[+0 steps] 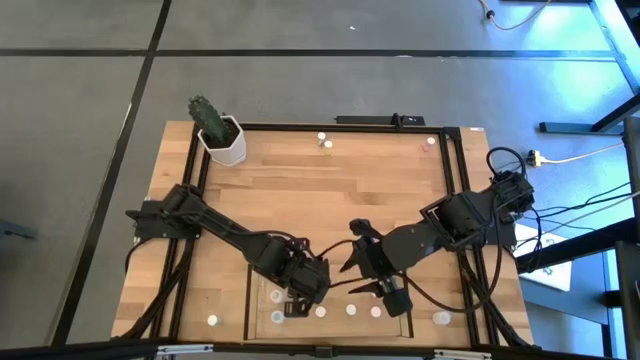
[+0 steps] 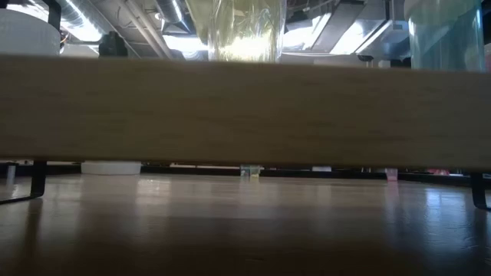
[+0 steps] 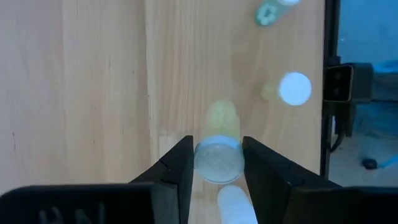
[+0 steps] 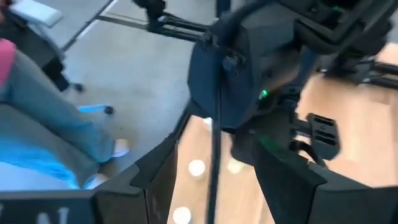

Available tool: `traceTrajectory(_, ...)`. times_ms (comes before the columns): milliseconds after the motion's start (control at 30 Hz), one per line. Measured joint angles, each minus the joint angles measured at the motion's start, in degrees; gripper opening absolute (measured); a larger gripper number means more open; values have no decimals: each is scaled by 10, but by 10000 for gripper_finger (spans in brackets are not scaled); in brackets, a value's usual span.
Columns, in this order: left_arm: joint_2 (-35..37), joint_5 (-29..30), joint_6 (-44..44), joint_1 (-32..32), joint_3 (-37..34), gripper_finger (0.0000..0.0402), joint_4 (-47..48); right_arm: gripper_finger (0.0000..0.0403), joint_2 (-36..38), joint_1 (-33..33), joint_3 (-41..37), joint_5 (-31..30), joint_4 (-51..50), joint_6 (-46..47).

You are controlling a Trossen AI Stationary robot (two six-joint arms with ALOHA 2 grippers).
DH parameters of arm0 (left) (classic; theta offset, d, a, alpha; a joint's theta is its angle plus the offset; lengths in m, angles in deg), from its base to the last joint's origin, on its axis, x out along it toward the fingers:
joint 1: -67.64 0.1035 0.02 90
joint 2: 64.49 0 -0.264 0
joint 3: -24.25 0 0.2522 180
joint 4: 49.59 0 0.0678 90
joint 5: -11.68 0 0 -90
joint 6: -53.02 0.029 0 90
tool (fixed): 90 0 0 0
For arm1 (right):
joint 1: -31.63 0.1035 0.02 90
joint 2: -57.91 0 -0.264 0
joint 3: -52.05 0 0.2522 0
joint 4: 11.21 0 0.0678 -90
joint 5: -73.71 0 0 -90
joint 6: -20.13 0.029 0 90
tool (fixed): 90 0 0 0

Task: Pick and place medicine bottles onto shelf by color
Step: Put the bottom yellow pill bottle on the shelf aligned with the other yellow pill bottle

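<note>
Left gripper clamps a clear-capped bottle over the shelf; right gripper spread, beside it.

Robotics lab/workshop: concrete floor, loose cables, wood bench in black frame.

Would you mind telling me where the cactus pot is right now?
In the high view, the white cactus pot stands at the table's far left corner, on the left arm's side, well away from both arms and the bottles.
</note>
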Motion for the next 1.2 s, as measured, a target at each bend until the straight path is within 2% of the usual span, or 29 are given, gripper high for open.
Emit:
traceTrajectory(133, -5, 0, -16, 3, 0, 111, -5, 207, 0, 3, 0, 63, -6, 12)
traceTrajectory(233, -11, 0, -24, 5, 0, 111, -6, 207, 0, 6, 0, 85, -6, 11)
traceTrajectory(667, -14, 10, -56, 11, -10, 111, -20, 207, 0, 4, 0, 85, -3, 11)
traceTrajectory(1033, -14, -12, -100, 15, -14, 111, -14, 207, 0, 4, 0, 86, -3, 11)
traceTrajectory(1200, -47, -46, -99, 17, -14, 111, -13, 207, 0, 4, 0, 86, -3, 11)
